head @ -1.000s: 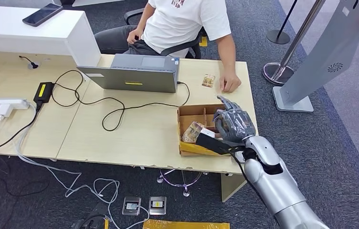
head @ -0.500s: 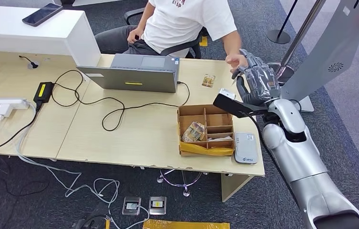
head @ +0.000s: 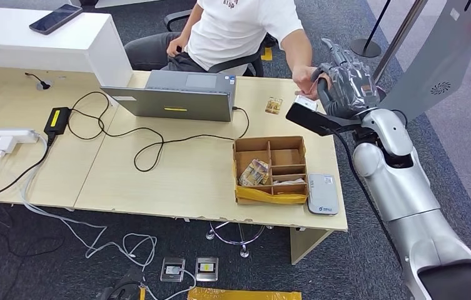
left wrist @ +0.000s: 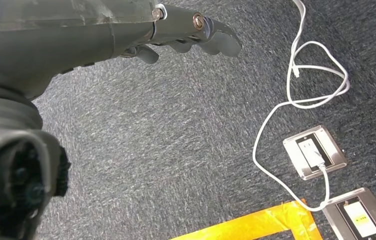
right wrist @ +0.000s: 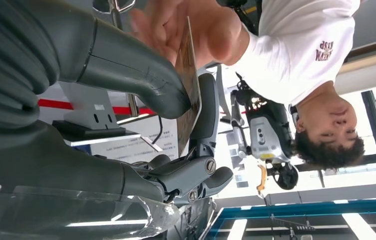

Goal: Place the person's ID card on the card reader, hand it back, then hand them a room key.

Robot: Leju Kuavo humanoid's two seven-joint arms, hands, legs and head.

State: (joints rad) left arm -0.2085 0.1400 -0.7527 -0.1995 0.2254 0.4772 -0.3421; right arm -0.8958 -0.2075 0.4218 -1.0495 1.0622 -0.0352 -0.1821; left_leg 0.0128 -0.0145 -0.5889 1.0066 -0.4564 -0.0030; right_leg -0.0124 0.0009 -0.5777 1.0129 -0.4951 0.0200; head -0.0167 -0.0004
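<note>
Right hand (head: 345, 81) higher, apparently pinching card (right wrist: 188, 80).

- You see an open grey laptop (head: 176, 95) on the wooden desk (head: 157, 181), its black cable (head: 151, 140) looping toward a power brick (head: 57, 120).
- A white power strip (head: 1, 139) lies at the desk's left edge.
- A dark phone (head: 55, 18) rests on the white counter (head: 45, 44).
- Two floor sockets (left wrist: 315, 159) sit in grey carpet, white cord (left wrist: 300, 90) plugged in.
</note>
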